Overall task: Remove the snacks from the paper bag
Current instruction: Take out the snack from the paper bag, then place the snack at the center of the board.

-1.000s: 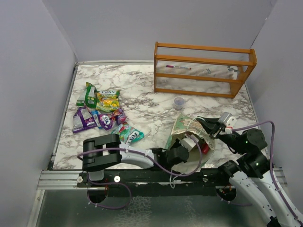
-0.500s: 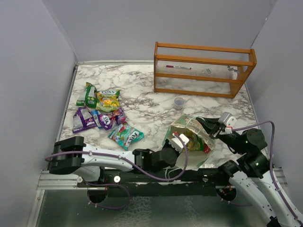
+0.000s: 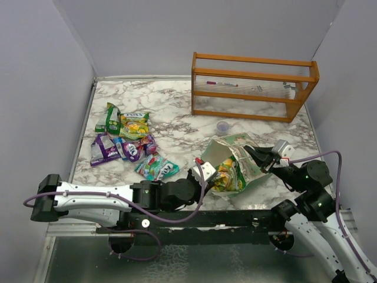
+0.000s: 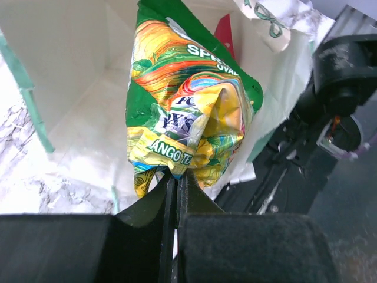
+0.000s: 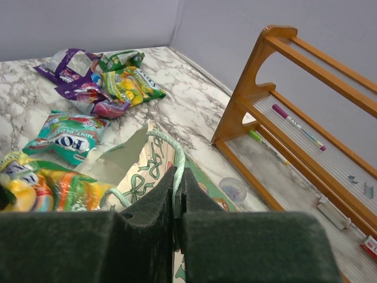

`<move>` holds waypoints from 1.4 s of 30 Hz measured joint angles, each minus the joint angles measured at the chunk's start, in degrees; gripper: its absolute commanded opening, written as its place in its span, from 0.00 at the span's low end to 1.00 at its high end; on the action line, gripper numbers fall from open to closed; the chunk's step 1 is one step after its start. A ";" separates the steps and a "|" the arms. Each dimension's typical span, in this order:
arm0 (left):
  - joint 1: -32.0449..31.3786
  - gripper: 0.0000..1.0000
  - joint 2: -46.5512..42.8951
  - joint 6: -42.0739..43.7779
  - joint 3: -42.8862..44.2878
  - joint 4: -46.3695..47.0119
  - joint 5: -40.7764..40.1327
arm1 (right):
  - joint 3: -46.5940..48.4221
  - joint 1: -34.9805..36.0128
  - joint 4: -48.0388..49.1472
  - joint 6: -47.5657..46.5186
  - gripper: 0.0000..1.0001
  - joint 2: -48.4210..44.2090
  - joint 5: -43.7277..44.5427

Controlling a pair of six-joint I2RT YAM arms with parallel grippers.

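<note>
Left claw [image 4: 175, 177] grips the glossy green-and-yellow packet [image 4: 188, 112] by one edge, so it may slip; right claw [image 5: 178, 177], clamped on the mint-green paper bag [image 5: 141, 188] handle, could tear it.

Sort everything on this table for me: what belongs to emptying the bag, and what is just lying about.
Belongs to the job:
bag
green-yellow packet at its mouth
red packet inside it
teal packet
pile of packets on the left

Just lying about:
rack
pens on it
cup
</note>
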 measured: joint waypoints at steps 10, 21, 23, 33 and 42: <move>-0.15 0.00 -21.35 -2.25 0.09 -14.47 5.20 | 0.00 -0.02 -0.02 0.00 0.02 0.00 0.00; -0.15 0.00 -40.22 -11.41 0.92 -26.80 -3.96 | 0.00 -0.02 0.00 0.00 0.02 0.48 0.00; -0.15 0.00 -41.62 -12.94 0.94 -26.93 -7.39 | 0.00 -0.02 -0.02 0.00 0.02 0.59 0.00; -0.15 0.00 -28.68 -23.52 1.11 -29.66 -25.86 | 0.00 -0.02 -0.02 0.00 0.02 0.74 0.00; -0.09 0.00 -21.38 -21.64 -2.25 -20.11 -43.08 | 0.00 -0.02 -0.02 0.00 0.02 0.72 0.00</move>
